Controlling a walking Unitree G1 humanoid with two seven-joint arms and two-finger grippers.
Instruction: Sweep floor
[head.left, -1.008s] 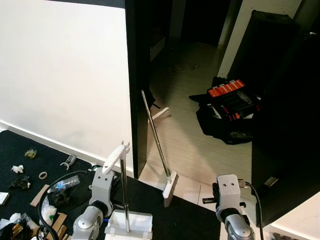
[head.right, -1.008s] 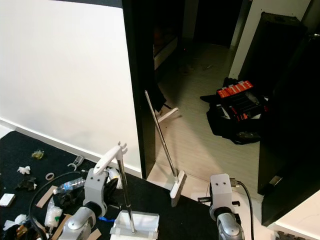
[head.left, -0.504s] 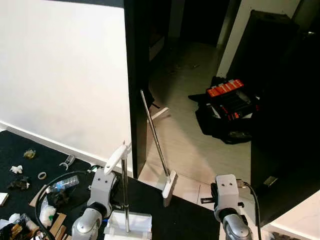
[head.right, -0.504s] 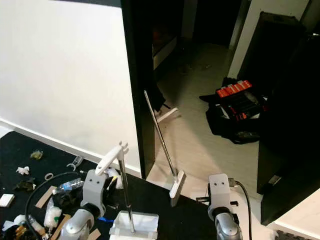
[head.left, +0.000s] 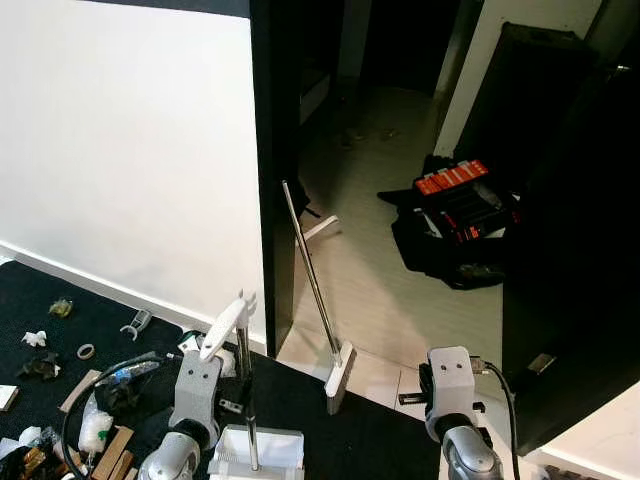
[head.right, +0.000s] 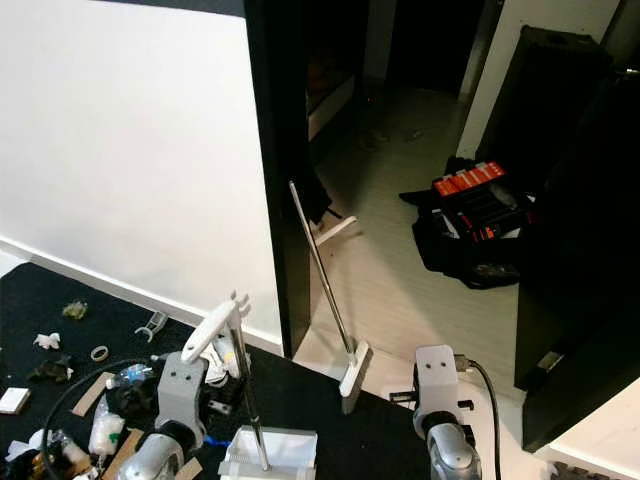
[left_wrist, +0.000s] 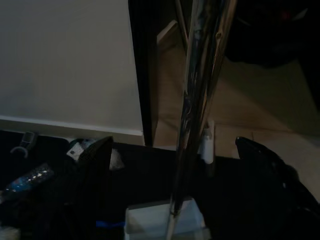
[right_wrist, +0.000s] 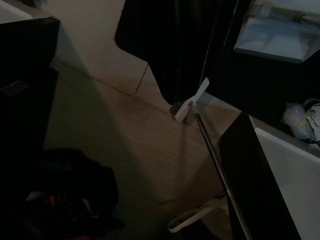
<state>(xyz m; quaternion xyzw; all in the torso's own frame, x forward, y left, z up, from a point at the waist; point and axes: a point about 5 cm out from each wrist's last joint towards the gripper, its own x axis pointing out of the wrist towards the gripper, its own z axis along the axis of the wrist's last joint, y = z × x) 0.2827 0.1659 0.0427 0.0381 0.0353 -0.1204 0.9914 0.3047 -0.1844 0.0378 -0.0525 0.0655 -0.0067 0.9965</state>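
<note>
The left gripper (left_wrist: 175, 165) is standing wide around the dustpan (head.left: 255, 452) pole, not holding it. The broom (head.left: 316, 290) is leaning on the doorframe (head.left: 272, 170), unclaimed; the right gripper's opening I cannot tell.

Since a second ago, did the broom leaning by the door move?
No. The broom leans against the dark door edge as before, its head on the pale floor at the black mat.

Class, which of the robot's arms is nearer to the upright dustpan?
The left. The left arm stands right beside the dustpan, at its pole. The right arm is well off to the other side, past the broom.
</note>
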